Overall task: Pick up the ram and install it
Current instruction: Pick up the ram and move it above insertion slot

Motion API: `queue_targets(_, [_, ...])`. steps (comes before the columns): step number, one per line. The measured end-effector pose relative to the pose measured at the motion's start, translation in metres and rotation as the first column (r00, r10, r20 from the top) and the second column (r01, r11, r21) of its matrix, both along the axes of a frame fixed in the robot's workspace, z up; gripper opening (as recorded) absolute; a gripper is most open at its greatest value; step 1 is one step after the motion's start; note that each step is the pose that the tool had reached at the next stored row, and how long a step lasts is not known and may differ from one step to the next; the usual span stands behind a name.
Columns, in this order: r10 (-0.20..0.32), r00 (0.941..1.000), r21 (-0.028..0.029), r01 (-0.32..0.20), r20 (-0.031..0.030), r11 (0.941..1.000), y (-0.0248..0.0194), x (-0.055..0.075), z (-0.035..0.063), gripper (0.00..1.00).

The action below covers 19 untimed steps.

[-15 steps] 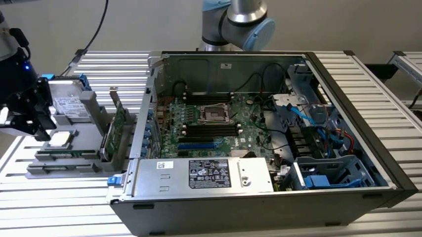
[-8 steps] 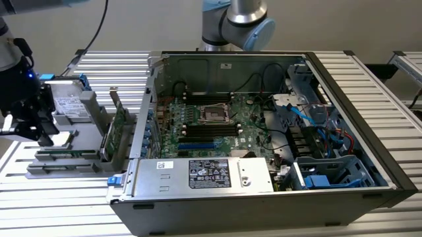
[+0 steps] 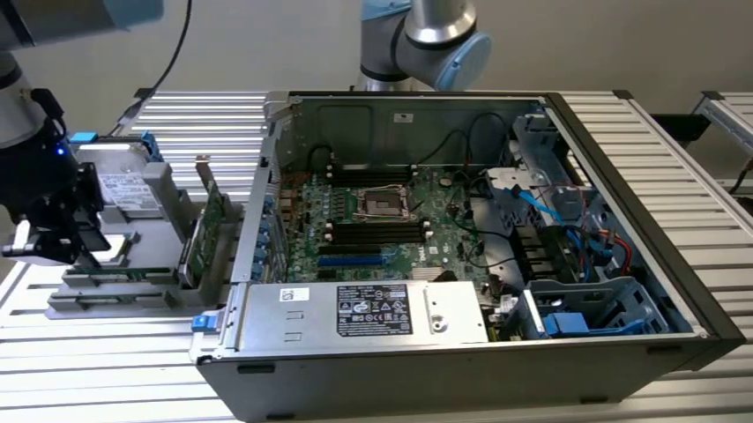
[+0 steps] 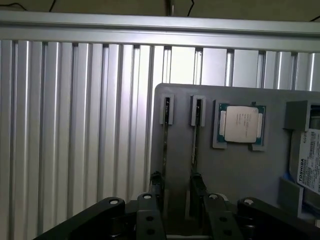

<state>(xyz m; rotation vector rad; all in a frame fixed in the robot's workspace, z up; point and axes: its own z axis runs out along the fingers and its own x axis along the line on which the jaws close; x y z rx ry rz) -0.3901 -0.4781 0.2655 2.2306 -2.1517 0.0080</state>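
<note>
Two ram sticks stand edge-on in the grey holder tray [image 4: 235,170]: one ram stick [image 4: 165,135] and a second ram stick [image 4: 196,135] beside it. My gripper [image 4: 176,186] hovers low over their near ends, open, with one fingertip [image 4: 156,181] just outside the first stick and the other over the second. Nothing is between the fingers. In the exterior view my gripper [image 3: 73,251] is over the tray [image 3: 118,304] at the exterior view's left, where a green ram stick [image 3: 127,274] lies. The motherboard's long black slots [image 3: 376,233] sit in the open computer case [image 3: 471,352].
On the tray are a processor chip [image 4: 240,124], a hard drive [image 4: 309,162], also seen from outside as the hard drive [image 3: 123,189], and a tall green expansion card [image 3: 213,231]. Ribbed aluminium table [image 4: 75,125] surrounds the tray. Cables and drive cages [image 3: 577,256] fill the case's right side.
</note>
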Motion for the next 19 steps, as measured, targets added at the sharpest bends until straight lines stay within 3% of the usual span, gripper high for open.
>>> queue_targets(14, [0.000, 0.9998, 0.0076, 0.000, 0.0206, 1.0000, -0.0098, 0.000, -0.0239, 0.36])
queue_targets(19, [0.000, 0.9997, 0.0156, 0.000, 0.0256, 0.9999, -0.0117, 0.000, -0.0320, 0.36])
